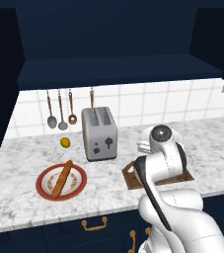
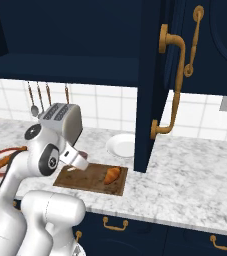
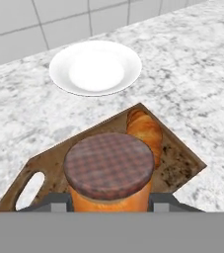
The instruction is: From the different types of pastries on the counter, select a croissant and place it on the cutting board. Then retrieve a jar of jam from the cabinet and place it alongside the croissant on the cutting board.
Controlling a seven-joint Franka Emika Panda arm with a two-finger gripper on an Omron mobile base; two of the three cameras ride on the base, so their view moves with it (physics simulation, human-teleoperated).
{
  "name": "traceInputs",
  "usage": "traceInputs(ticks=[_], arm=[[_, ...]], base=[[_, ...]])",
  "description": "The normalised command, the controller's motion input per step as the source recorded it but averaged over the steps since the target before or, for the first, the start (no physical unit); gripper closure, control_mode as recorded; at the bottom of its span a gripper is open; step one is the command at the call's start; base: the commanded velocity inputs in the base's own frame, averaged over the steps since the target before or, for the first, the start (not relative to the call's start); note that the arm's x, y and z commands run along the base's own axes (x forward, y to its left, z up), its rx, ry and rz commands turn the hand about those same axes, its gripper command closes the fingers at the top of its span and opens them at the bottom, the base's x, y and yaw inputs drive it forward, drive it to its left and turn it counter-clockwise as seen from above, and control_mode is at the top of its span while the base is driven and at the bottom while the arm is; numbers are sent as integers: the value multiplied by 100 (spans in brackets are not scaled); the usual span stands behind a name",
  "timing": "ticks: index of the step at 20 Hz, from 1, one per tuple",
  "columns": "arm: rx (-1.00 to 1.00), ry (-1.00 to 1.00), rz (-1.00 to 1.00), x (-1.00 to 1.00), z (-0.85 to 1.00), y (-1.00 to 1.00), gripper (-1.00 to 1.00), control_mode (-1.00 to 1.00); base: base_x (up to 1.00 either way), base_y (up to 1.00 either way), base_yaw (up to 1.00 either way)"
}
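Orange jam jar (image 3: 108, 173) with checked lid sits grasped in the claw (image 3: 108, 203) above the wooden cutting board (image 3: 177, 170), croissant (image 3: 145, 129) just beside it near the counter (image 3: 202, 74) front edge

The space directly under the gripper (image 3: 108, 210) is taken up by the jar of jam (image 3: 109, 173), which is held over the cutting board (image 3: 180, 165). Just beyond the jar, the croissant (image 3: 145, 129) lies on the board, so the far side there is blocked. Toward the board's handle end (image 3: 27, 190), bare wood is seen and room is left. Farther ahead, a white plate (image 3: 96, 66) sits on the marble counter (image 3: 202, 64), with open counter around it. The open cabinet door (image 2: 157, 75) hangs beside the board on its right, limiting passage there. A toaster (image 1: 99, 133) stands to the left, apart from the board.
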Motion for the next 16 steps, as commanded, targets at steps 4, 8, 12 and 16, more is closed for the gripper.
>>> traceInputs(ticks=[4,8,12,16], arm=[[0,-15,0,0,-100,-32,100,-100],[0,-23,0,-8,-100,-25,100,-100],[0,-27,0,-7,-100,-19,100,-100],[0,-23,0,-3,-100,-18,100,-100]], base=[[0,0,0],[0,0,0],[0,0,0],[0,0,0]])
